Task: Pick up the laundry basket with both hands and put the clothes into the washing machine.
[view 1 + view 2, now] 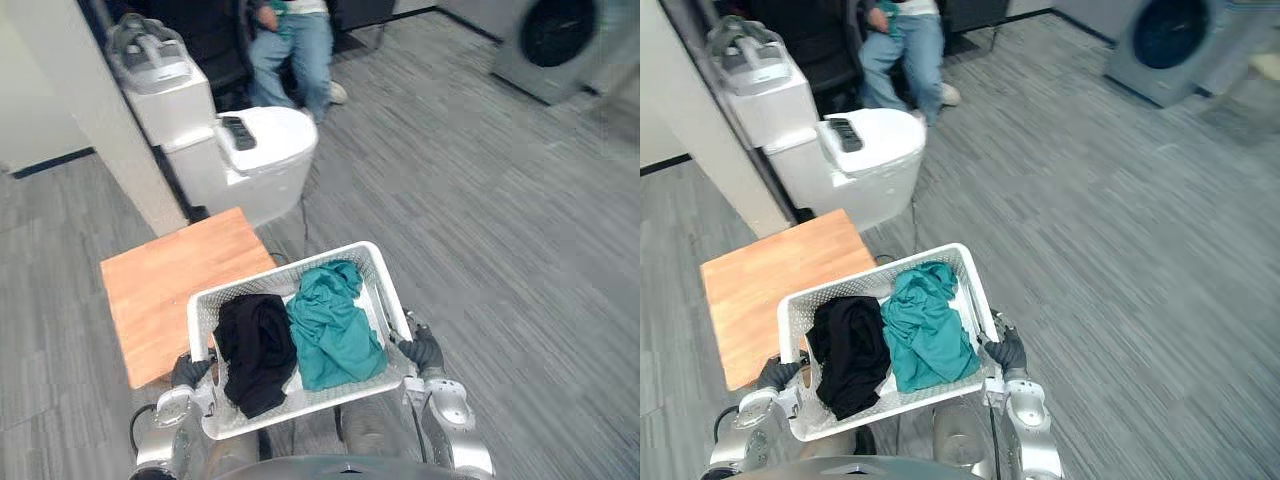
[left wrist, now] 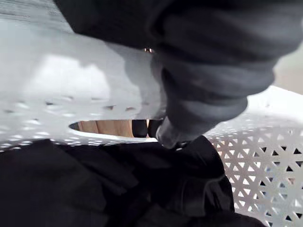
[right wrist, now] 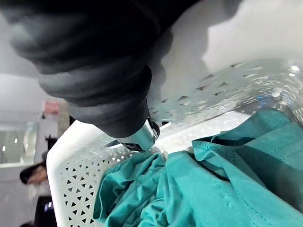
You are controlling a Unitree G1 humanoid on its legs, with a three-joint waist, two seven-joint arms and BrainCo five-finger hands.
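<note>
A white mesh laundry basket (image 1: 290, 272) hangs close in front of me, above the grey floor. A black garment (image 1: 255, 345) lies in its left half and a teal garment (image 1: 335, 325) in its right half. My left hand (image 1: 188, 370) grips the basket's left end and my right hand (image 1: 422, 350) its right end. In the left wrist view my left hand (image 2: 213, 61) wraps over the rim by a handle slot, above the black garment (image 2: 71, 189). In the right wrist view my right hand (image 3: 104, 71) clamps the rim beside the teal garment (image 3: 227, 189). The washing machine (image 1: 560, 40) stands far off at the upper right.
A low wooden table (image 1: 170, 285) stands just beyond the basket on the left. Behind it are a white appliance (image 1: 250, 150) and a pale wall corner (image 1: 100, 120). A person in jeans (image 1: 295, 50) sits at the back. Open grey floor stretches toward the washing machine.
</note>
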